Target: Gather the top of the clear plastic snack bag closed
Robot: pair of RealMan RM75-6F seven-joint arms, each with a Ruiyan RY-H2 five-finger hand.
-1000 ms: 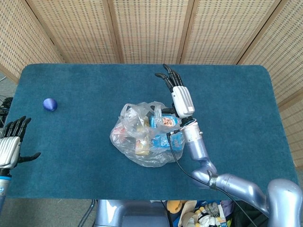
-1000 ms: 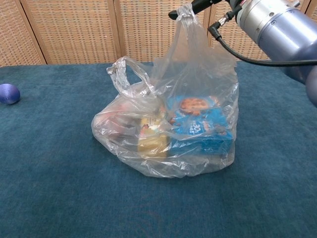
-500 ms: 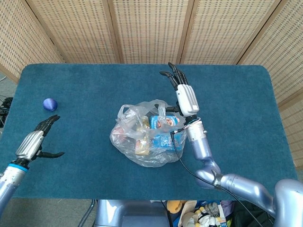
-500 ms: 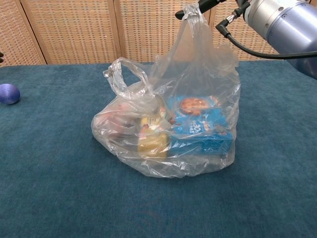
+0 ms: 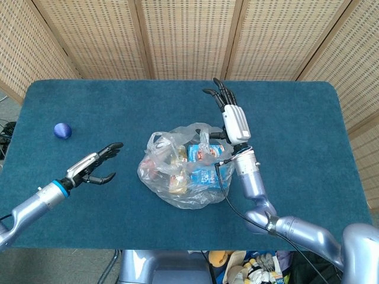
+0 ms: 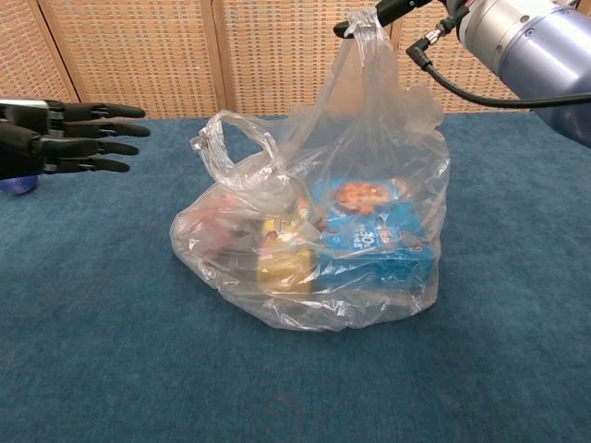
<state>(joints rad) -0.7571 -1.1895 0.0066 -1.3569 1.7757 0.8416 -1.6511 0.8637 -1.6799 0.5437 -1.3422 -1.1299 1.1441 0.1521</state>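
Your right hand (image 5: pixel 233 121) stands above the middle of the table, fingers pointing toward the far edge; its thumb alone hooks one handle (image 6: pixel 369 26) of the bag, drawn up taut to the top of the chest view; the remaining fingers (image 5: pixel 218 94) are stretched out straight and hold nothing. Your left hand (image 5: pixel 95 163) hovers over the near left part of the table (image 5: pixel 296 148), well apart from the bag; its fingers (image 6: pixel 97 138) are spread and extended toward the bag, with nothing between them. The clear plastic bag (image 6: pixel 309 231) rests on the blue cloth near the table's centre, just left of your right forearm; its mouth is open; the second handle (image 6: pixel 231 148) stands up loosely on the side facing your left hand, free of both hands. Inside the bag, a blue snack box (image 6: pixel 369 235) lies on the side under your right hand; a yellowish packet (image 6: pixel 282 263) sits beside it, touching it; further contents behind them are blurred by the plastic. A small blue ball (image 5: pixel 63 131) lies near the table's left edge, beyond your left hand and apart from it.
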